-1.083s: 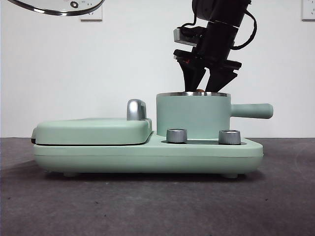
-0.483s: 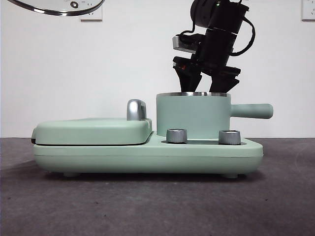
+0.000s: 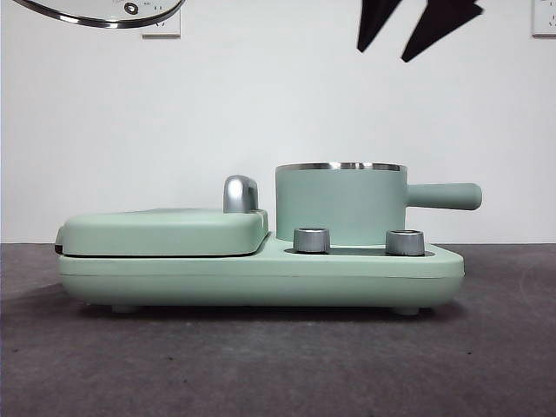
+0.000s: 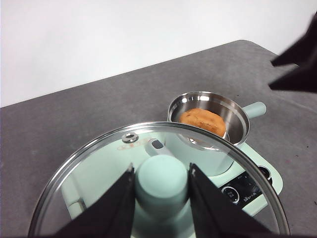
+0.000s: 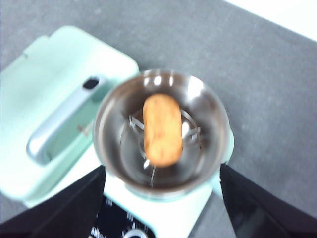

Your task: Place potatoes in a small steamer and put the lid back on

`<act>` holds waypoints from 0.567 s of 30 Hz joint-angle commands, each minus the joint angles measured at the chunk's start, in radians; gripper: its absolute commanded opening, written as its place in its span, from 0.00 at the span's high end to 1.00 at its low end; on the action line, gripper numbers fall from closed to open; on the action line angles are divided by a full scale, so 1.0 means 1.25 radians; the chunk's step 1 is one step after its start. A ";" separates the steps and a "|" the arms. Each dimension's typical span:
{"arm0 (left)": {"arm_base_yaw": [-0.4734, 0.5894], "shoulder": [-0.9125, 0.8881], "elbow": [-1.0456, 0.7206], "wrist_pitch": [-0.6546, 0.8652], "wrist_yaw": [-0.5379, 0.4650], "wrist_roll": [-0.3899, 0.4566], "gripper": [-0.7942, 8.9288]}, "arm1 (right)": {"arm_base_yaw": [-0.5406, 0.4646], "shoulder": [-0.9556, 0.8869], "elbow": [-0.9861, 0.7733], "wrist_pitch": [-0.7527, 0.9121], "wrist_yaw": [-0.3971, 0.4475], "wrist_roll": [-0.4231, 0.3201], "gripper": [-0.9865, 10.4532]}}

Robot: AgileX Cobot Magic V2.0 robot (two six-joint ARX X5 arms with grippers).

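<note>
Since the earlier frames the right gripper (image 3: 415, 30) has lifted clear of the steamer (image 3: 340, 204) and now hangs well above its rim, jaws spread wide and empty. Potato (image 5: 162, 129) lies inside the steamer, directly below that gripper, resting on the steel rack at the bottom and filling only a small part of the pot's width. Left gripper (image 4: 161, 186) is clamped on the green knob of the lid (image 4: 99, 168), holding the lid high and off to the side of the steamer. Assessment: the potato step looks complete; the lid remains to be seated. Glass with a steel rim is stiff, fairly heavy, slippery and breakable, so the knob is the proper hold, and the lid should be lowered level onto the rim. Griddle cover (image 3: 165, 230) sits shut beside the steamer.
</note>
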 commanded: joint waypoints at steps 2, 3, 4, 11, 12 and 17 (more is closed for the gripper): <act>-0.003 -0.001 0.016 0.024 0.000 0.000 0.91 | 0.003 -0.159 -0.159 0.081 -0.001 0.017 0.59; -0.003 -0.001 0.016 0.024 0.000 0.000 0.91 | 0.003 -0.185 -0.185 0.089 -0.001 0.020 0.59; -0.003 -0.001 0.016 0.024 0.000 0.000 0.91 | 0.003 -0.219 -0.219 0.099 0.000 0.026 0.59; -0.005 0.006 0.016 0.025 0.027 0.001 0.91 | 0.003 -0.419 -0.386 0.114 0.001 0.037 0.60; -0.005 0.009 0.016 0.025 0.038 0.001 0.91 | 0.003 -0.447 -0.410 0.119 0.001 0.037 0.60; -0.024 0.038 0.016 0.044 0.048 0.000 0.91 | 0.003 -0.561 -0.502 0.137 0.002 0.054 0.60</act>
